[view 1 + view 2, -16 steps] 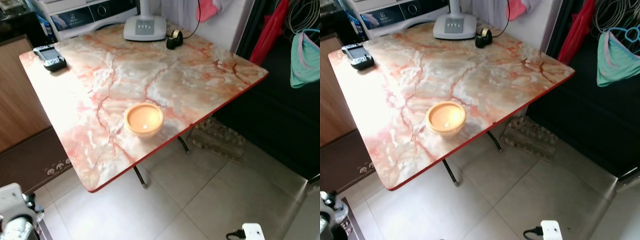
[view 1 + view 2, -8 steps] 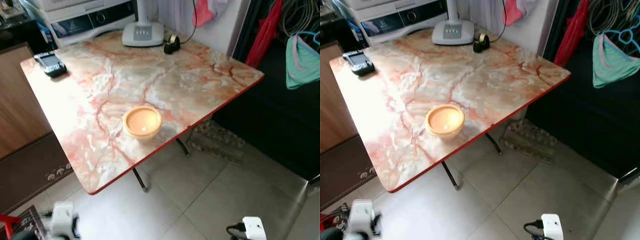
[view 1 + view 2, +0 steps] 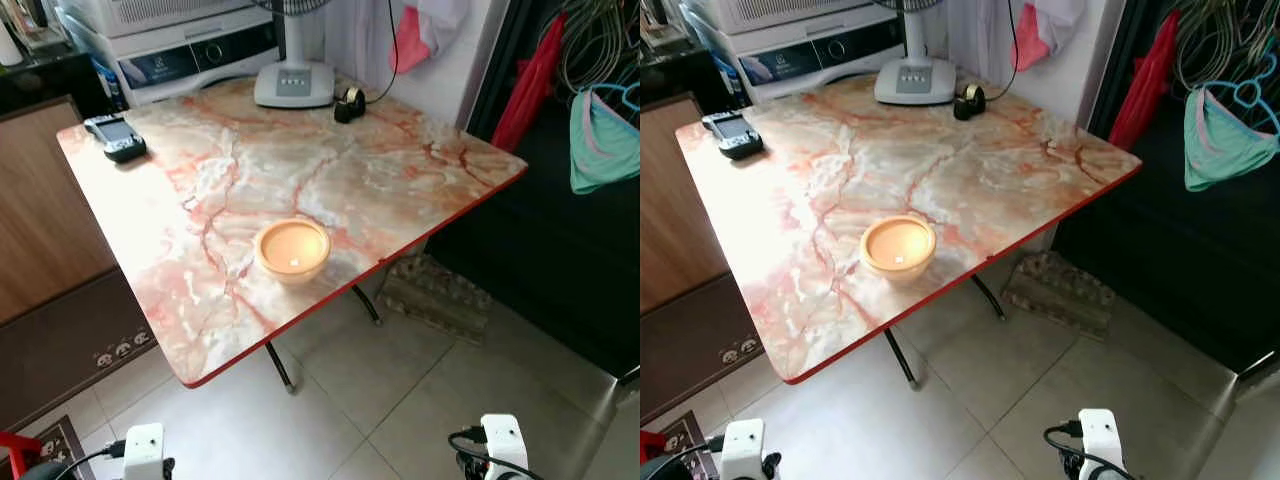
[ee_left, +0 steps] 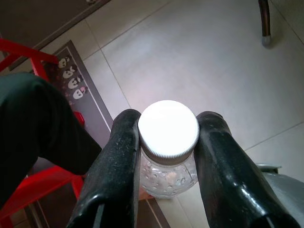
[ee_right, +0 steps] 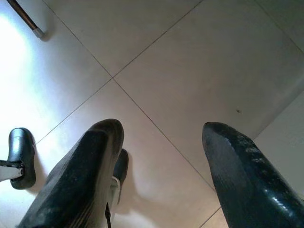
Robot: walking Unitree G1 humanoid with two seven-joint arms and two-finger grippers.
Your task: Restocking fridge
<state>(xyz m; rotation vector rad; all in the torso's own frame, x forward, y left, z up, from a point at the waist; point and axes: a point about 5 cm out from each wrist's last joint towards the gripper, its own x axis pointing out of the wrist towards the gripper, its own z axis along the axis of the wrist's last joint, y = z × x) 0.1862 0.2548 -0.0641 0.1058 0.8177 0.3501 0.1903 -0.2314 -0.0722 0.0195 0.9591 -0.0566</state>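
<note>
Left hand [image 4: 167, 137] grips a white-capped clear bottle [image 4: 168, 142].

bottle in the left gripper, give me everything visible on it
The bottle is clear plastic with a white ribbed screw cap, closed. The left wrist view looks down onto the cap, so the body below is mostly hidden; the visible shoulder shows droplets or bubbles inside. The left gripper is shut on it, one black finger pressed on each side at the cap and neck. It hangs above the tiled floor. Label and fill level cannot be seen.
</note>
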